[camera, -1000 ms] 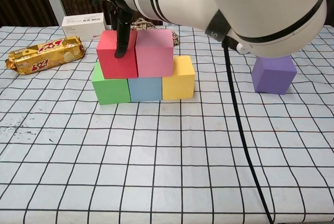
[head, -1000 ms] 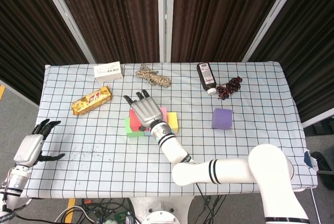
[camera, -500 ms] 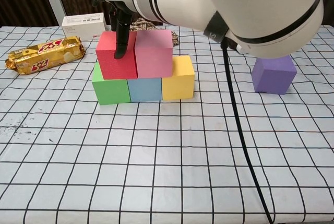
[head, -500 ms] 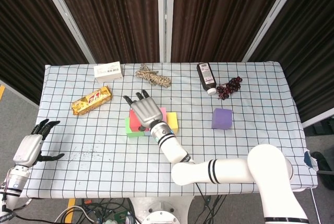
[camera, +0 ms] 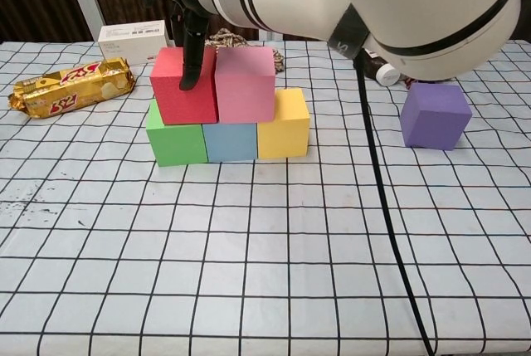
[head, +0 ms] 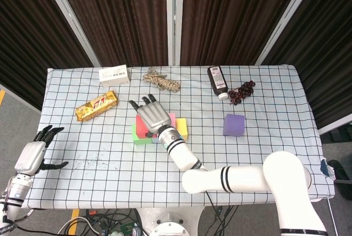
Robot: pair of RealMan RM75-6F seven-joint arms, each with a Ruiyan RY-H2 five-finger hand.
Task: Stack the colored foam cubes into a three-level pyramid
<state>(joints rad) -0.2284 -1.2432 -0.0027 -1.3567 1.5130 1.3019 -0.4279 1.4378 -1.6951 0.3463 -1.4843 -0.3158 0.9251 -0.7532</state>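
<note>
At the centre of the head view the right hand (head: 153, 116) lies flat over the cube stack, fingers spread and pointing toward the upper left of the frame, holding nothing. In the chest view one dark finger (camera: 192, 61) hangs down the front of the red cube (camera: 182, 86), which sits beside the pink cube (camera: 246, 84) in the upper centre-left. Beneath them runs a row of green cube (camera: 176, 140), blue cube (camera: 230, 141) and yellow cube (camera: 284, 125). The purple cube (camera: 435, 115) stands alone at the right of the frame, well apart from the stack. The left hand (head: 34, 154) hovers at the lower left edge of the head view, beside the table (head: 110, 164), fingers wide and empty. A snack bar (head: 97, 105), a box (head: 114, 75), a rope (head: 161, 80), a bottle (head: 217, 80) and a bunch of dark red grapes lie along the upper part of the table.
</note>
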